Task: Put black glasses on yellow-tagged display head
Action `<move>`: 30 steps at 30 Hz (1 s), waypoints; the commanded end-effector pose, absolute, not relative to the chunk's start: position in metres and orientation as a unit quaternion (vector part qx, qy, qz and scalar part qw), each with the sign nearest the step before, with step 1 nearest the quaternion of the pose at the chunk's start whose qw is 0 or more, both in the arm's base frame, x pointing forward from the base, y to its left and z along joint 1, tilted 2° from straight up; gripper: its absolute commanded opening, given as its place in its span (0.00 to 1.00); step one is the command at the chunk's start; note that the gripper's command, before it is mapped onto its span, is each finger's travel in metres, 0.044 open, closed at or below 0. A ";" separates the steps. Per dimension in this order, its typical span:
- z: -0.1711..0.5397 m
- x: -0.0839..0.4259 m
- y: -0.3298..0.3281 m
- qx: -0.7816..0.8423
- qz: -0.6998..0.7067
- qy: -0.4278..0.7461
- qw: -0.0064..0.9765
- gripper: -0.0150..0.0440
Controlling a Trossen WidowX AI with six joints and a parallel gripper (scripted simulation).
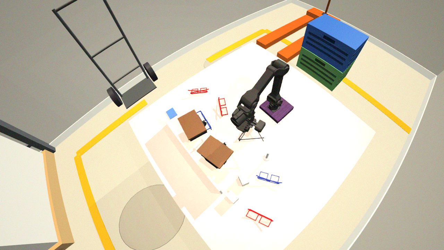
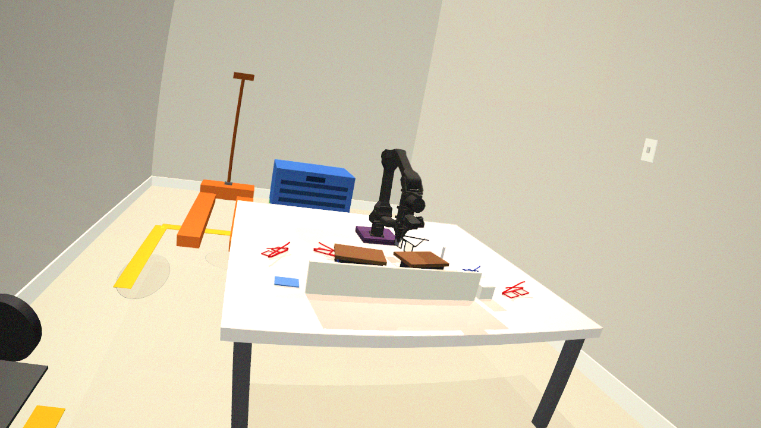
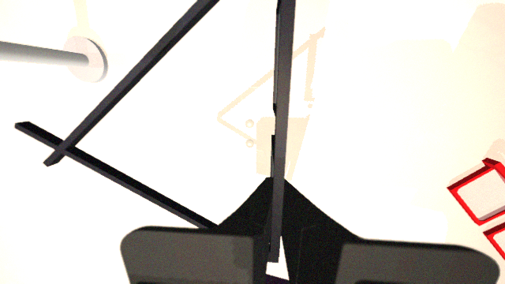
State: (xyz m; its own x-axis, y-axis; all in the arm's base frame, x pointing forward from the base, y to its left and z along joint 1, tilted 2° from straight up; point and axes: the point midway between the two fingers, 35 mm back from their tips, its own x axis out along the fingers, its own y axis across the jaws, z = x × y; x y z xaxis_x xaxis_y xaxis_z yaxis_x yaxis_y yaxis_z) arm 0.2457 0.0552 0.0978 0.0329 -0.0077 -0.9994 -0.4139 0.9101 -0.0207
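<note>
The gripper (image 1: pixel 245 131) (image 2: pixel 399 244) (image 3: pixel 277 181) is shut on the black glasses (image 1: pixel 251 139) (image 3: pixel 285 79) near one end of their front. They hang above the table, with the temples crossing near their tips in the wrist view. Two display heads with brown tops stand apart from the gripper: the left head (image 1: pixel 191 125) (image 2: pixel 359 254) has blue glasses (image 1: pixel 205 119) at its face, and the right head (image 1: pixel 214 151) (image 2: pixel 421 259) shows no glasses. The yellow tag cannot be made out, and the faces are mostly hidden under the tops.
A pale upright panel (image 2: pixel 393 282) stands along the heads. A thin peg on a round base (image 1: pixel 266 158) (image 3: pixel 84 59) stands near the held glasses. Red glasses (image 1: pixel 220 107) (image 3: pixel 465 207), other glasses and a white block (image 1: pixel 231 197) are around. A blue square (image 1: pixel 171 113) (image 2: pixel 286 282) lies beside the left head.
</note>
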 end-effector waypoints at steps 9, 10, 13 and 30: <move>0.138 0.244 0.056 -0.154 0.142 0.674 0.708 0.25; 0.138 0.244 0.056 -0.154 0.142 0.674 0.708 0.25; 0.138 0.244 0.060 -0.154 0.143 0.674 0.708 0.25; 0.138 0.234 0.135 -0.151 0.145 0.675 0.708 0.25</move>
